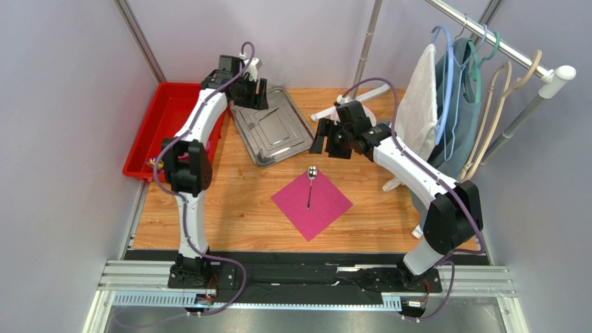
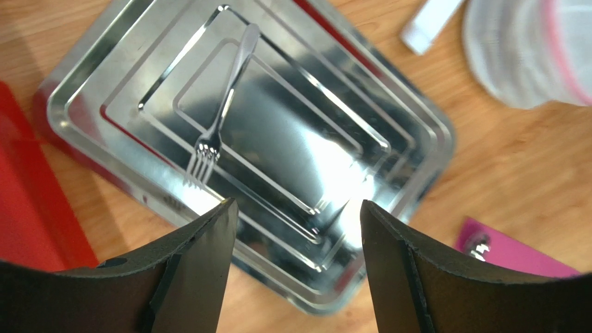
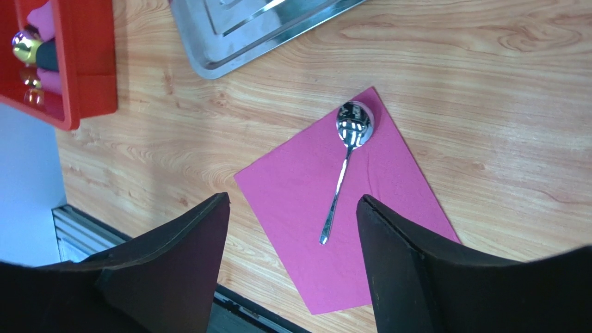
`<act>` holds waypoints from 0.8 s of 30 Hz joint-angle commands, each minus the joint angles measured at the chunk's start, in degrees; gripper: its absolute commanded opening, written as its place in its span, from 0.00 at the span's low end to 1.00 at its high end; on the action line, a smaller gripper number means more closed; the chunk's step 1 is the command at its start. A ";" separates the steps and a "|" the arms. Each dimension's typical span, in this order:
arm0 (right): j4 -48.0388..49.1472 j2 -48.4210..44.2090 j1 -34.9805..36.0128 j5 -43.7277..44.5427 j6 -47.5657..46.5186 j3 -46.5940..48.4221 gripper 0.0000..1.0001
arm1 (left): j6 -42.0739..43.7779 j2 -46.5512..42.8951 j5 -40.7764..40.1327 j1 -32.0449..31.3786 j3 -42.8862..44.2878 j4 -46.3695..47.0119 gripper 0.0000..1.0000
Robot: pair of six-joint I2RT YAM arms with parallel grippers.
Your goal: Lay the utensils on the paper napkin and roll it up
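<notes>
Both jaws spread empty, left above the tray (image 2: pixel 417 125) beside the fork (image 2: pixel 221 118), right above the spoon (image 3: pixel 344 170) on the napkin (image 3: pixel 292 208).

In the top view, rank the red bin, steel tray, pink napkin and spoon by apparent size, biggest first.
1. red bin, partly hidden
2. steel tray
3. pink napkin, nearly the tray's size
4. spoon

The napkin (image 3: pixel 299 201) is plain magenta-pink. The spoon (image 3: pixel 344 173) is shiny silver, and so is the fork (image 2: pixel 221 118). The tray (image 2: pixel 417 125) is mirror-bright steel with stepped rectangular ridges. The counter (image 1: pixel 229 201) shows pale orange wood grain. The bin (image 1: pixel 156 128) is red and the towel (image 1: pixel 419 104) white. The left pincer (image 2: pixel 295 229) and right pincer (image 3: pixel 292 222) are black.
</notes>
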 commanded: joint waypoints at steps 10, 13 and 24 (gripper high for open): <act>4.88 -3.96 -4.11 -10.42 -1.90 -5.66 0.71 | 10.37 23.64 -6.78 0.31 21.83 -3.78 0.72; 4.97 -3.87 -5.08 -10.77 -1.46 -5.83 0.71 | 10.81 27.07 -5.56 0.31 27.27 -4.75 0.72; 4.88 -4.05 -7.72 -11.48 -0.32 -6.36 0.71 | 22.22 35.50 -10.82 -0.57 34.12 -9.55 0.64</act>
